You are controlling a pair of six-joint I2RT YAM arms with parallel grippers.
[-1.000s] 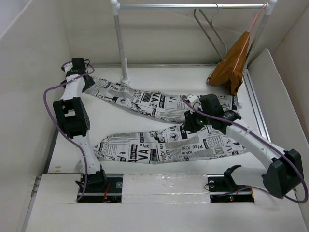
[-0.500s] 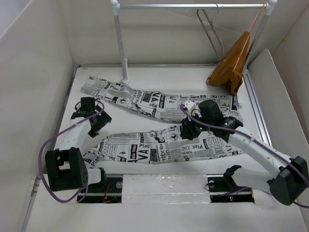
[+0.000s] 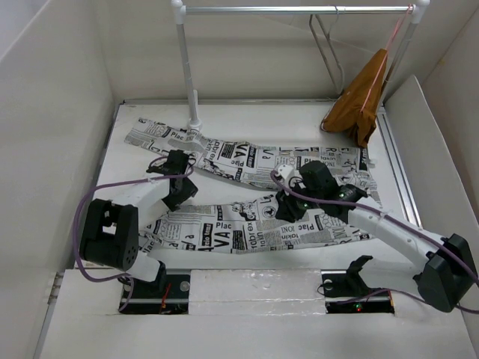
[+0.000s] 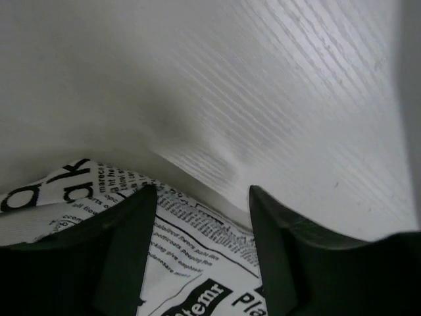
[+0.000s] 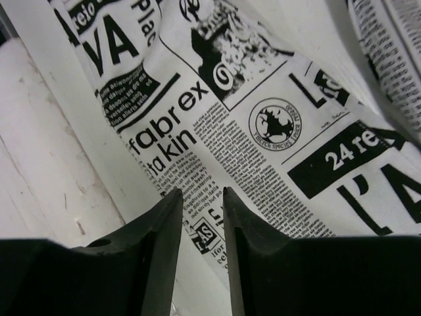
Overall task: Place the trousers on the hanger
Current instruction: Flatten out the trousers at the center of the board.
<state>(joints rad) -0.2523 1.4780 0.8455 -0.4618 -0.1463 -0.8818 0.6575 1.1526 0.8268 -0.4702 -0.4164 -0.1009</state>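
The trousers (image 3: 247,157), white with black newspaper print, lie flat on the table with both legs stretched to the left. My left gripper (image 3: 176,198) hovers over the upper edge of the near leg (image 3: 224,233), close to its left end. In the left wrist view its jaws (image 4: 200,194) stand open, straddling the printed cloth (image 4: 197,263). My right gripper (image 3: 287,208) is over the near leg's middle; its fingers (image 5: 200,192) stand a narrow gap apart well above the cloth (image 5: 276,131), gripping nothing. The hanger (image 3: 328,45), bare grey wire, hangs on the rail at the back right.
A white rail (image 3: 299,10) on a post (image 3: 188,75) crosses the back. An orange-brown garment (image 3: 359,101) on a pinkish hanger hangs at its right end. White walls close in both sides. A metal track (image 3: 395,164) runs along the table's right edge.
My left arm swung from the back left corner down to the near leg's left end and its jaws narrowed. My right gripper shifted slightly left over the near leg.
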